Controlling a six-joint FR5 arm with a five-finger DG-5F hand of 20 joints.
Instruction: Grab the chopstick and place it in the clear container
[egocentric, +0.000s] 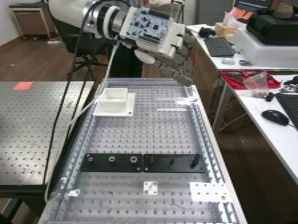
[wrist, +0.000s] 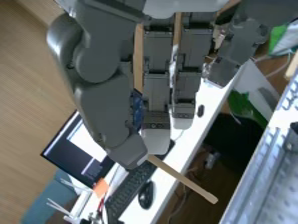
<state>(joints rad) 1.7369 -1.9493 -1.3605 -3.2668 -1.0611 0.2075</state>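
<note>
Above the bench's far right corner in the high view is the hand (egocentric: 174, 64), its dark fingers pointing down to the right. In the wrist view the hand (wrist: 103, 112) has its thumb tip against a fingertip, pinching a light wooden chopstick (wrist: 185, 180). One end of the chopstick sticks out at a slant beyond the tips; the fingers hide the rest. A whitish square container (egocentric: 114, 99) stands on a white plate at the bench's far left, apart from the hand. Whether its walls are clear, I cannot tell.
Black fixture plates (egocentric: 143, 162) with pegs cross the middle of the perforated bench (egocentric: 133, 135). White pieces (egocentric: 209, 192) lie nearer. Cables (egocentric: 63, 110) hang along the left edge. To the right is a white desk (egocentric: 256, 102) with a mouse and keyboard.
</note>
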